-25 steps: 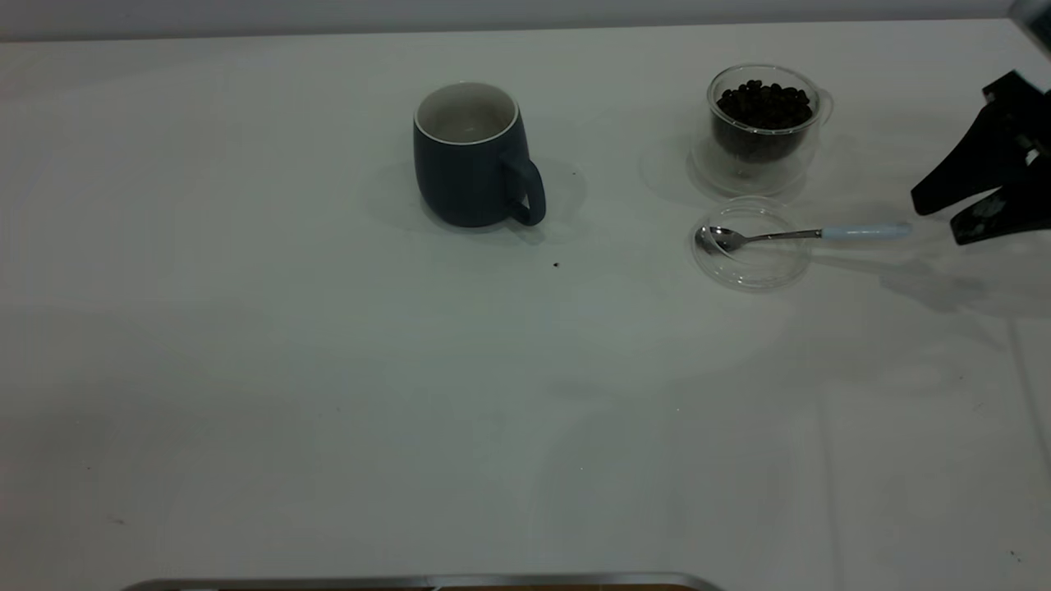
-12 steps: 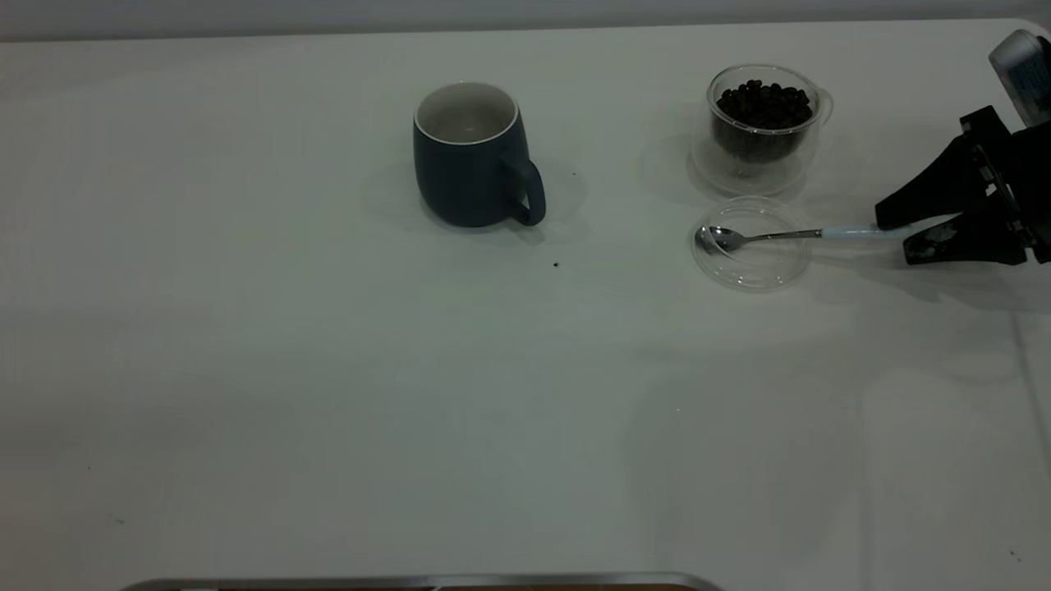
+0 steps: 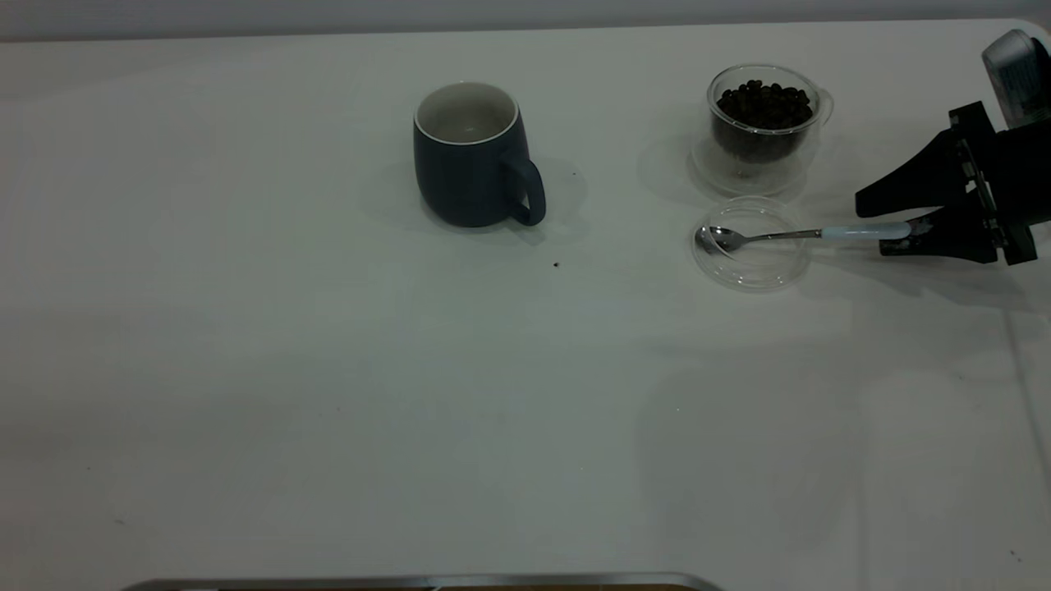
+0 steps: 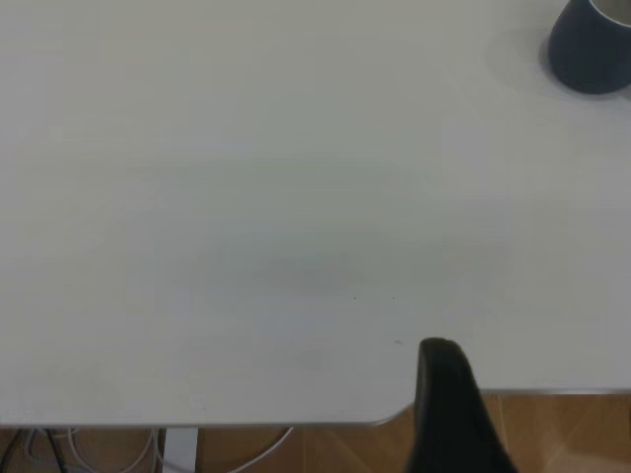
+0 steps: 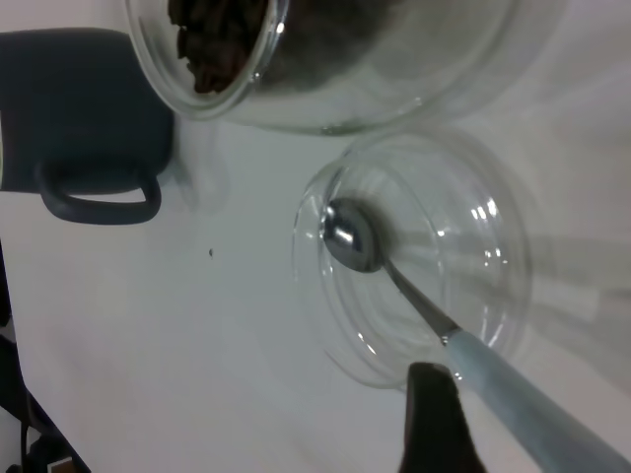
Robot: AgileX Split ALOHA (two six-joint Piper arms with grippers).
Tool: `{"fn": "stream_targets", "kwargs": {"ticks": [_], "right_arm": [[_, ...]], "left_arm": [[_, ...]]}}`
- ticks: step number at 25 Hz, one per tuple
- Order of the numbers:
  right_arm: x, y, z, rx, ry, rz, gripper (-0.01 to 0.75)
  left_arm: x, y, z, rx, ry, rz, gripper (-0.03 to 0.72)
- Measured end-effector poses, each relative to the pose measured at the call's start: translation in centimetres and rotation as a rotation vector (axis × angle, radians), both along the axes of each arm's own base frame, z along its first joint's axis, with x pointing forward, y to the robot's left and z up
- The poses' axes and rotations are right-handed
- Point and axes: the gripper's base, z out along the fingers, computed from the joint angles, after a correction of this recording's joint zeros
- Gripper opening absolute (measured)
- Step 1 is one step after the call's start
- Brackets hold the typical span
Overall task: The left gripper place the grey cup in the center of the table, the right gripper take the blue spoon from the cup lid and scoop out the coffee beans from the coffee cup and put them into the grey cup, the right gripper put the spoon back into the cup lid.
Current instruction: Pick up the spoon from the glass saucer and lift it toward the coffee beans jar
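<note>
Over the past second the right end effector [image 3: 891,222] has slid in from the worktop's right edge and dropped lower, so that its two dark fingers now straddle the tip of the blue spoon [image 3: 809,235], one above the handle and one below in the exterior view. The jaws stand widely parted around the handle and do not look closed on it yet; nothing else has shifted.

The spoon lies flat, its shiny steel bowl resting inside the cup lid [image 3: 749,243] and its pale blue handle reaching out past the lid's rim toward the right arm. That overhang appears to be why the approach comes from this side: it offers a free end to pinch without touching the glass. The right wrist view shows one dark fingertip [image 5: 434,414] just beside the handle, with the lid's clear disc beyond it.

Just behind the lid stands the coffee cup [image 3: 764,123], clear and double-walled, with the coffee beans [image 3: 765,103] heaped dark inside. The grey cup [image 3: 472,156] sits upright near the middle of the worktop [image 3: 328,369], well apart from the lid, its white inside empty and its loop handle turned toward the camera's right, so the first step looks done.

The left end effector [image 4: 449,414] hangs near the worktop's near edge, away from the grey cup; only one dark finger shows, so its opening cannot be told.
</note>
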Motion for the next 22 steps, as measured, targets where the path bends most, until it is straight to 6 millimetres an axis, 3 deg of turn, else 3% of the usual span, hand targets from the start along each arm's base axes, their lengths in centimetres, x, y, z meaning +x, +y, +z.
{"fn": "stream_targets", "kwargs": {"ticks": [12, 22], "right_arm": [[0.1, 1.8, -1.2, 0.029, 0.011, -0.001, 0.504], [-0.1, 1.8, -1.3, 0.020, 0.005, 0.021, 0.395]], "left_arm": [[0.0, 0.0, 0.0, 0.001, 0.000, -0.001, 0.499], [0.0, 0.0, 0.0, 0.001, 0.000, -0.001, 0.499]]}}
